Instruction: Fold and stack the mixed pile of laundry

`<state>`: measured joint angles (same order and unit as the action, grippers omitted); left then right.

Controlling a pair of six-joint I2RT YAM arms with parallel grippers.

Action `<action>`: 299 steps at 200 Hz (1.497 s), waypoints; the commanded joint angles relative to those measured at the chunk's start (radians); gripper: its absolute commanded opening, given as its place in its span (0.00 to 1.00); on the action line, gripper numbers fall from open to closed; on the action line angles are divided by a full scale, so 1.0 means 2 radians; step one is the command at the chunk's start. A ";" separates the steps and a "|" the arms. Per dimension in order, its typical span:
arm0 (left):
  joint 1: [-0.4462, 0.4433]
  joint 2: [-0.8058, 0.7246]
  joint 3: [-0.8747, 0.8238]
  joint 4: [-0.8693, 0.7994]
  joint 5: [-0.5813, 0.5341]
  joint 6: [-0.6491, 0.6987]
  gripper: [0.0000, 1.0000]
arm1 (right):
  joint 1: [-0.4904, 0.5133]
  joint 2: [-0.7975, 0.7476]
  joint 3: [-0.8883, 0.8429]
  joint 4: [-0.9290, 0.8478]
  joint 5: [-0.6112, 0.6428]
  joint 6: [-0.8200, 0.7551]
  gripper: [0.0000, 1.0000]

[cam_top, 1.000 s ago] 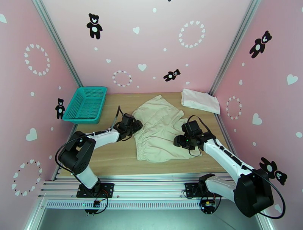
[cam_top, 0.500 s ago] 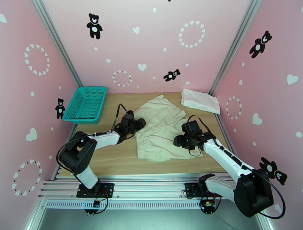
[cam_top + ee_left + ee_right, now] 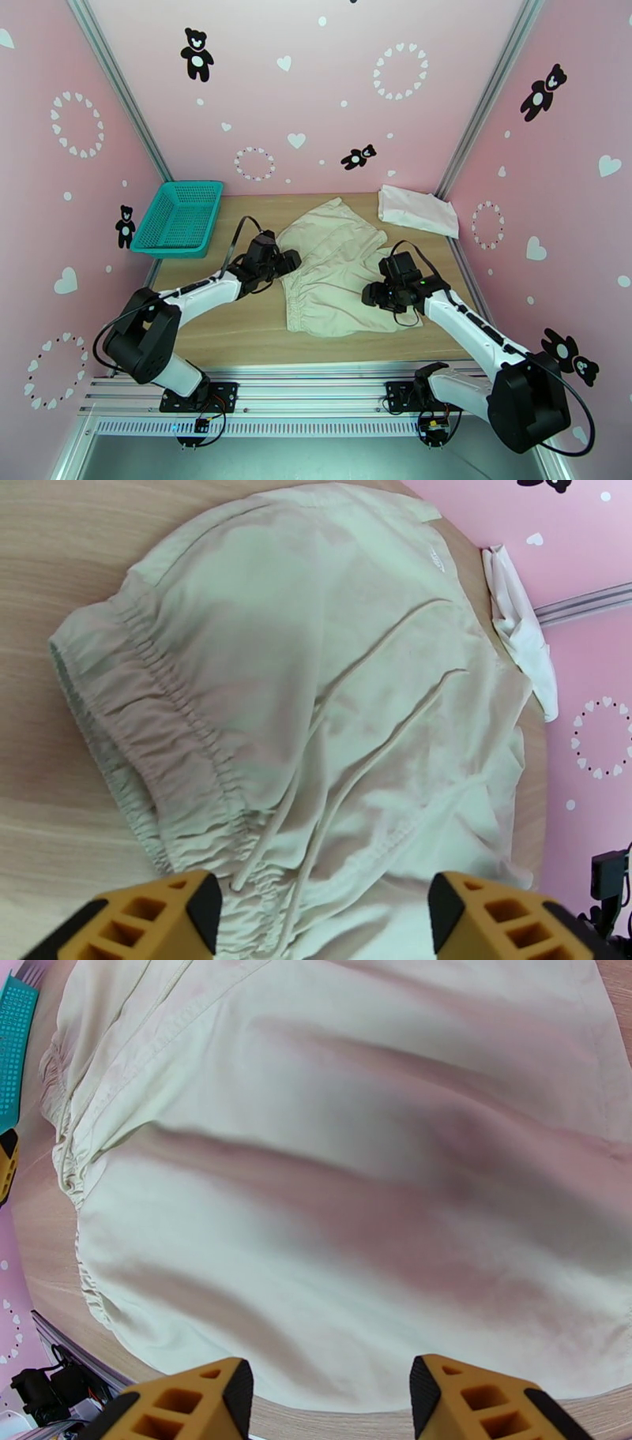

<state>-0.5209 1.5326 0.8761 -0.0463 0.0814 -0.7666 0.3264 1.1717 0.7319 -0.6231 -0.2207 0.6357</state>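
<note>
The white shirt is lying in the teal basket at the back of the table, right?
No. The white shirt lies on the table at the back right, apart from the teal basket at the back left. The top external view shows it.

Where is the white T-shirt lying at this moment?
In the top view, the white T-shirt lies folded at the far right corner of the table, behind the beige garment.

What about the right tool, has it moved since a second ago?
No. The right tool stays over the right side of the cream-beige cloth garment, just as far from the folded white T-shirt as before.
</note>
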 commanded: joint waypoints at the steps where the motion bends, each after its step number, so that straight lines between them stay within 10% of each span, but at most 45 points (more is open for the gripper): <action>1: 0.025 0.015 -0.009 -0.049 0.000 0.011 0.77 | 0.002 0.005 -0.008 0.010 -0.002 -0.003 0.58; 175: 0.025 0.152 0.067 0.064 0.043 -0.018 0.67 | 0.002 -0.006 -0.012 -0.001 -0.001 -0.006 0.58; 215: 0.024 0.154 0.058 0.111 0.029 -0.020 0.50 | 0.002 -0.007 -0.010 -0.004 0.001 -0.006 0.58; 266: 0.024 0.099 0.066 0.096 -0.011 0.016 0.02 | 0.002 -0.005 -0.001 -0.003 0.010 -0.010 0.59; 299: 0.030 0.081 0.093 0.058 -0.018 0.032 0.00 | 0.001 0.010 0.027 -0.017 0.033 -0.030 0.59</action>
<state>-0.4675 1.7481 1.0119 0.1123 0.0837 -0.7464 0.3264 1.1713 0.7189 -0.6197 -0.2016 0.6155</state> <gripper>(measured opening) 0.050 0.586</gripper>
